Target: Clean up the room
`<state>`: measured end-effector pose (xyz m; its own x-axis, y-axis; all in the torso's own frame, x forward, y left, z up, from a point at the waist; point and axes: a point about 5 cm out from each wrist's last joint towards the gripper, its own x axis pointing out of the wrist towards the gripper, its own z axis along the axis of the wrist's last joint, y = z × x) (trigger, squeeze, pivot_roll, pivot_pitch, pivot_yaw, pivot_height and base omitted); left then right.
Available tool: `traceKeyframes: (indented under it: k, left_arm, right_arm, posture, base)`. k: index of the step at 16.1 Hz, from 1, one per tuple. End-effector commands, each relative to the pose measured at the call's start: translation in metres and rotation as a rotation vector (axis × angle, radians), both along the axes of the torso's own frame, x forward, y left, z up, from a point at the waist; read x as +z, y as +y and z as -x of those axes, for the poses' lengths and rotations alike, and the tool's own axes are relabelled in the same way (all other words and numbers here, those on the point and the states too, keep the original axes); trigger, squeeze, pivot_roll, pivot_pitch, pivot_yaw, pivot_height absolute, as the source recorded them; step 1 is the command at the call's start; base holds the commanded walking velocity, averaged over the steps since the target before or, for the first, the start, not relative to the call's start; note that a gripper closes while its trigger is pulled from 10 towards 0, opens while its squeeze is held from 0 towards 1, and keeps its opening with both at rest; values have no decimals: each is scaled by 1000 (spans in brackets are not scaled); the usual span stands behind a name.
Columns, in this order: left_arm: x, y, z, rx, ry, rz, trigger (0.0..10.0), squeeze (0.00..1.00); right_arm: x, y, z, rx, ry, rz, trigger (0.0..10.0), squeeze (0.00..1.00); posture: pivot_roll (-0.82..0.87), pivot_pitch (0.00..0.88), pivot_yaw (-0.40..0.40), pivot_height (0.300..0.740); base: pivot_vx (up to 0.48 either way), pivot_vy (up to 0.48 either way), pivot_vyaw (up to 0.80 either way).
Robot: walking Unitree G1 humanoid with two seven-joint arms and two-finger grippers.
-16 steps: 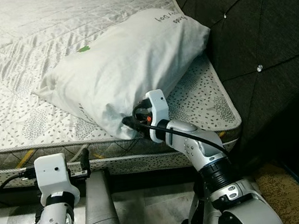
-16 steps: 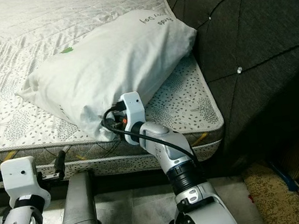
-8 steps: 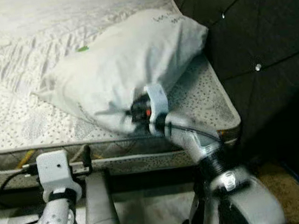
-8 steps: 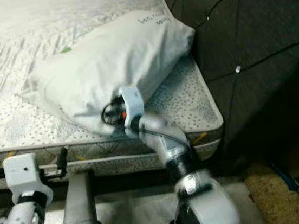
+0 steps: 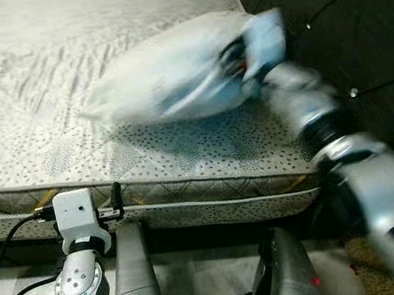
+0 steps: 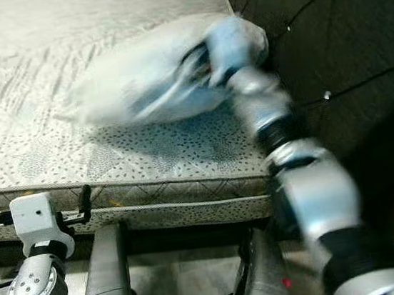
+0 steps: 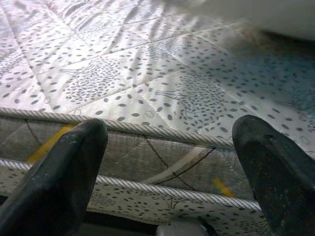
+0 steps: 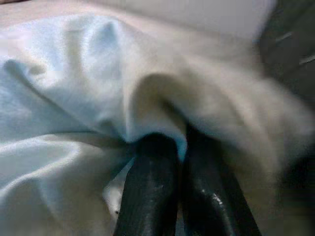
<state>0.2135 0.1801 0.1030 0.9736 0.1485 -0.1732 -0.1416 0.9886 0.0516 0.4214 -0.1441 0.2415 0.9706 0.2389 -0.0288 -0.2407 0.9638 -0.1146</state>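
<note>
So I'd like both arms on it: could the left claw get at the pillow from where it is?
Probably not yet: the left claw, open, sits in front of the mattress edge, and the pillow lies far across by the headboard.

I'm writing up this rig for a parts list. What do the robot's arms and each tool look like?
Both arms are silver metal with round jointed segments. The left tool has two long black fingers and a white boxy wrist block, with black cables running to it. The right tool has the same black fingers; its arm shows a black band, blurred.

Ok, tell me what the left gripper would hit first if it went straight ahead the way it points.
Probably the mattress: the left gripper, fingers open, faces its corded side edge. The pillow lies farther back; depth is unclear.
</note>
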Motion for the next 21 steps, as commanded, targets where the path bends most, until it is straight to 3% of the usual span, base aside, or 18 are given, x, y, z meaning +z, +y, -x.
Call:
traceKeyframes:
  k: [1, 3, 5, 6, 7, 9, 11, 13, 14, 15, 17, 19, 21]
  left_arm:
    - [0, -3, -4, -11, -8, -5, 10000, 0]
    - [1, -2, -7, -11, -17, -9, 10000, 0]
    - [-3, 1, -5, 7, -12, -12, 10000, 0]
    - [-4, 0, -4, 8, -10, -10, 10000, 0]
    - [-5, -2, -4, 3, -6, -6, 10000, 0]
    - [-4, -4, -6, -10, -5, -3, 10000, 0]
    - [-3, -3, -9, -21, -9, -5, 10000, 0]
    - [-2, -4, -14, -37, -13, -7, 10000, 0]
    - [-2, -5, -17, -37, -15, -5, 10000, 0]
    - [-2, -5, -17, -36, -14, -3, 10000, 0]
    - [-2, -7, -19, -34, -16, 1, 10000, 0]
    - [-2, -7, -21, -30, -17, 4, 10000, 0]
    - [-2, -3, -22, -9, -23, 5, 10000, 0]
  right_arm:
    - [33, -37, -2, -172, -114, -8, 0, 0]
    - [39, -61, 0, -247, -137, 33, 0, 0]
    - [-2, -87, 8, -320, -41, 110, 0, 0]
    - [-19, -91, 12, -330, 6, 118, 0, 0]
    - [-51, -94, 20, -323, 95, 125, 0, 0]
    - [-107, -78, 38, -212, 249, 113, 0, 0]
    - [-128, -63, 47, -122, 304, 111, 0, 0]
    - [-150, -23, 63, 60, 341, 128, 0, 0]
    - [-152, -1, 66, 121, 331, 113, 0, 0]
    - [-151, 6, 66, 133, 323, 107, 0, 0]
    - [-131, 10, 49, 87, 275, 89, 0, 0]
    - [-84, -18, 23, -50, 180, 103, 0, 0]
    - [-25, -65, 8, -257, 50, 99, 0, 0]
  posture:
    - [83, 0, -97, 501]
    - [76, 0, -103, 501]
    - [68, 0, -115, 501]
    - [67, 0, -111, 501]
    - [65, 0, -106, 501]
    - [57, 0, -85, 501]
    - [48, 0, -68, 501]
    - [43, 0, -60, 501]
    - [44, 0, -59, 501]
    - [47, 0, -60, 501]
    - [52, 0, -64, 501]
    - [52, 0, -71, 501]
    - [51, 0, -78, 501]
  base:
    - [0, 0, 0]
    - [0, 0, 0]
    - [0, 0, 0]
    - [0, 0, 0]
    - [0, 0, 0]
    - [0, 0, 0]
    - [0, 0, 0]
    - [0, 0, 0]
    - [0, 0, 0]
    - [0, 0, 0]
    - [0, 0, 0]
    - [0, 0, 0]
    - [0, 0, 0]
